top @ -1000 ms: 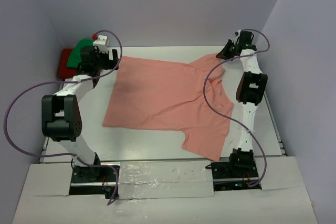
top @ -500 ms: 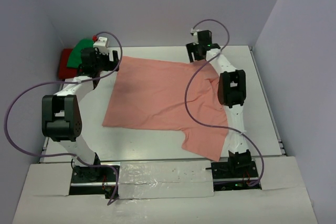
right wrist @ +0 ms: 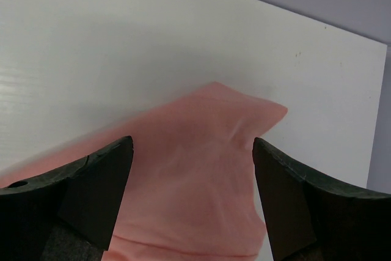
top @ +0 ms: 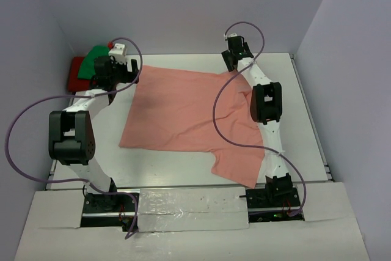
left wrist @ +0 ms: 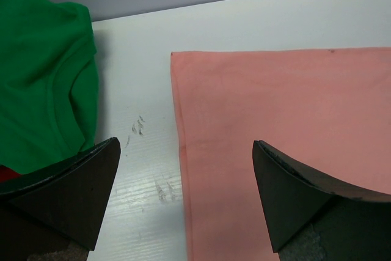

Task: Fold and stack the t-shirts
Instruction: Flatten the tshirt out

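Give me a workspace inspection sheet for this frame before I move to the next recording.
Surface: white table, faint dark scuffs.
Job's things: salmon-pink cotton t-shirt spread flat mid-table; bright green t-shirt bunched partly over red t-shirt, far-left corner.
Clutter: nothing seen.
Grippers: left gripper open over the pink shirt's far-left corner; right gripper open over its far-right corner; both empty.
Cables: purple cables loop from both arms; the right one hangs over the pink shirt.
Surroundings: plain lavender walls.

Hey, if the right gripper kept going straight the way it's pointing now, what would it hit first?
Probably the salmon-pink t-shirt: its corner lies right ahead of the open right gripper, on the white table. How far off is unclear.
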Tool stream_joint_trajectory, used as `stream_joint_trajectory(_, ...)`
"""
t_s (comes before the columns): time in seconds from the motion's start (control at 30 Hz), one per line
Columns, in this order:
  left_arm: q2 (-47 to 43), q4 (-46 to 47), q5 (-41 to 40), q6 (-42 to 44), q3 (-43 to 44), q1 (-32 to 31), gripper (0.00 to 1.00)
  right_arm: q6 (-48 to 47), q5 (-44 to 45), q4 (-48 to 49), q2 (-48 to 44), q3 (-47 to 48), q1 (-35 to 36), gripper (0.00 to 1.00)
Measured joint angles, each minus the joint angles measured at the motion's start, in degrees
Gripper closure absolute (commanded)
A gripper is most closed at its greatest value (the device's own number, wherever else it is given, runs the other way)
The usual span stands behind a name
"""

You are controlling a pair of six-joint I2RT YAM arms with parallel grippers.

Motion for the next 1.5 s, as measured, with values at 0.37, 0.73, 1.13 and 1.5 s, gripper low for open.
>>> stream_joint_trajectory(0.37, 0.0, 0.3, 0.7, -0.1, -0.7, 0.0, 0.02, -2.1, 1.4, -5.3, 5.4, 7.0, 0.4, 0.23)
stream_joint_trajectory(0.73, 0.0, 0.3, 1.5, 0.0, -0.7, 0.0, 0.04, -2.4, -3.4, -10.4, 6.2, 8.1, 0.8, 0.85)
stream_joint_trajectory(1.13, -0.7, 0.7, 1.6, 0.0, -2.9, 0.0, 0.04, -1.6, -5.4, -9.4, 0.6, -2.0, 0.8, 1.00)
stream_joint_trajectory(1.5, -6.7, 0.7, 1.6, -0.1, -5.2, 0.3, 0.04, 2.9, -12.2, -16.1, -17.0, -24.3, 3.5, 1.00)
